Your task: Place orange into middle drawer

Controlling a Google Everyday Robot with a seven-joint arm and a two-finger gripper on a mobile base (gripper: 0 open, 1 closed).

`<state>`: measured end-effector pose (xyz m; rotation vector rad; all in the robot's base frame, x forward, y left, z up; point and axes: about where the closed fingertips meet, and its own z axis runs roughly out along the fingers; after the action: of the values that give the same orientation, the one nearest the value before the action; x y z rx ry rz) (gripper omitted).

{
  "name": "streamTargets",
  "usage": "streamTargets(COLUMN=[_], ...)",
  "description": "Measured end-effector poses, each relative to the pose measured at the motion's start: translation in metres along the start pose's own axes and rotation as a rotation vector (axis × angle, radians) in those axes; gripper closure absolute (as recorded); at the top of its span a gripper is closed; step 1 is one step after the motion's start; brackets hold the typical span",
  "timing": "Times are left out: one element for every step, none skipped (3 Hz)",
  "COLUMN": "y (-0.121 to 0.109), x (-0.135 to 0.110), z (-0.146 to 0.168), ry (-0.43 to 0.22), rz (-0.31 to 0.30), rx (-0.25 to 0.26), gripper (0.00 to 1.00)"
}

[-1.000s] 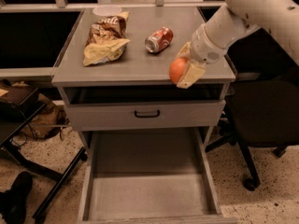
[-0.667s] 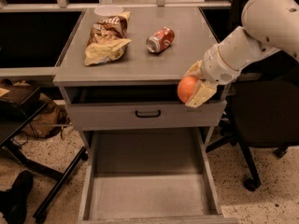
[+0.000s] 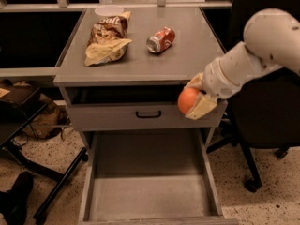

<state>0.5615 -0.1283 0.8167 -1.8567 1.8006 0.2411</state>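
The orange (image 3: 187,100) is round and smooth, held in my gripper (image 3: 196,100), which is shut on it with pale fingers above and below. The gripper hangs in front of the cabinet's right side, level with the grey drawer front with the black handle (image 3: 148,114). The middle drawer (image 3: 149,195) is pulled out wide open below, a grey box with low side walls and a flat floor. The orange is above the drawer's right rear part, well clear of its floor.
On the cabinet top (image 3: 140,55) lie a red soda can (image 3: 161,40) on its side, a chip bag (image 3: 108,40) and a white lid (image 3: 108,10). A black office chair (image 3: 262,125) stands at the right. A dark stand base (image 3: 42,172) lies at the left.
My gripper has carried the orange off the cabinet top's right edge, forward and down, to in front of the upper drawer front.
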Motion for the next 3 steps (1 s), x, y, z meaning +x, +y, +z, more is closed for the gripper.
streamTargets(y=[0.041, 0.079, 0.079], x=[0.022, 0.047, 0.047], z=[0.036, 0.087, 0.087], ry=[-0.015, -0.044, -0.044], rz=[0.022, 0.040, 0.040], rx=[0.013, -0.010, -0.010], gripper=[1.00, 1.00, 1.00])
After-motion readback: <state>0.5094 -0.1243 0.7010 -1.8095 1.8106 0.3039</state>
